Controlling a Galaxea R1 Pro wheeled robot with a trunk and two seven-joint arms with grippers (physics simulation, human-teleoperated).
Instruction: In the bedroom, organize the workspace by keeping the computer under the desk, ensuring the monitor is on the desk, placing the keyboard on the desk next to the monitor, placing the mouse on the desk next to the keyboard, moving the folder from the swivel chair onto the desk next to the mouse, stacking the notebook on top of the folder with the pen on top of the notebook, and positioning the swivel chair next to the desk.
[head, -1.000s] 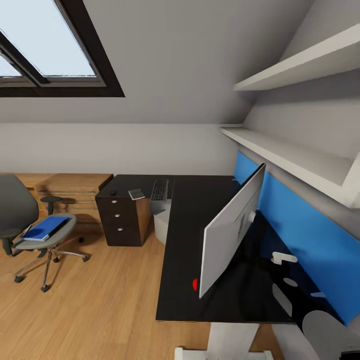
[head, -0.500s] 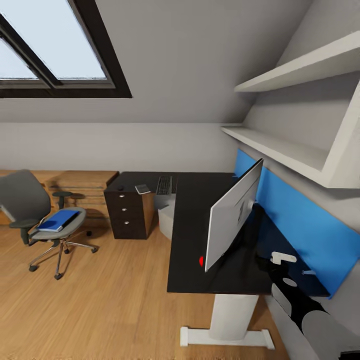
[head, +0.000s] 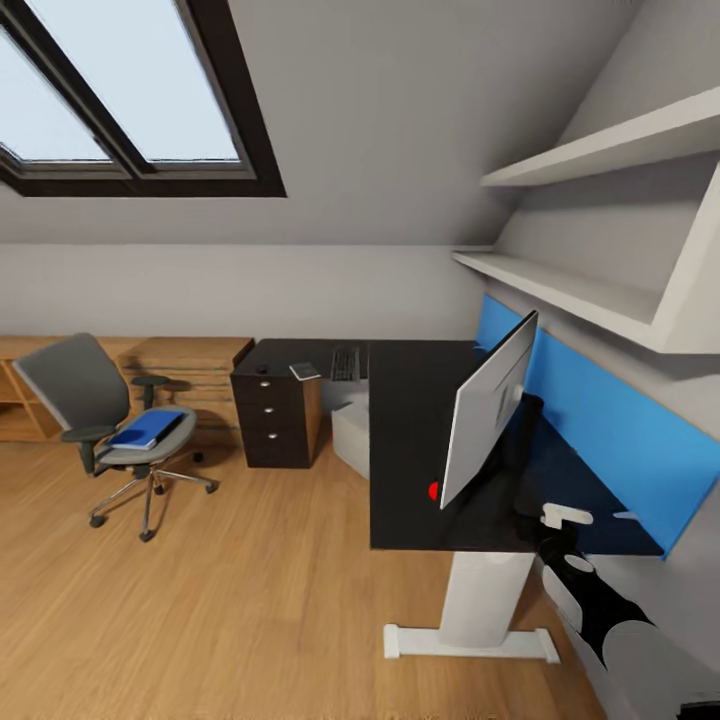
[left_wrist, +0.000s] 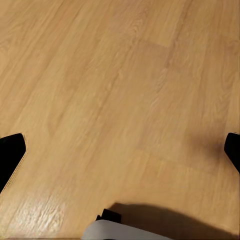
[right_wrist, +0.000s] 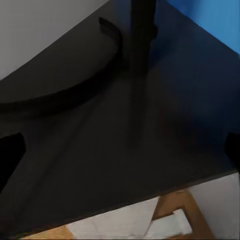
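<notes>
Robot was in transit, nothing held. Folder (head: 148, 429) lay on chair (head: 115, 428), well apart from desk (head: 420, 440). Monitor (head: 490, 410) stood on desk; keyboard (head: 346, 363) at far end. Left gripper (left_wrist: 120, 150) spread wide over floor (left_wrist: 120, 75); right gripper (right_wrist: 120, 145) wide, empty, above desk.

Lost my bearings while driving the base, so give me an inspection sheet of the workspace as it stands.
Surface: black desk, mostly bare.
Job's things: monitor standing on the desk; keyboard at its far end; blue folder on the swivel chair, apart from the desk.
Clutter: small red item beside the monitor; small flat item on the drawer unit.
Grippers: left and right jaws spread, nothing between.
Cables: nothing seen.
Surroundings: wood floor, skylight, wall shelves.
</notes>
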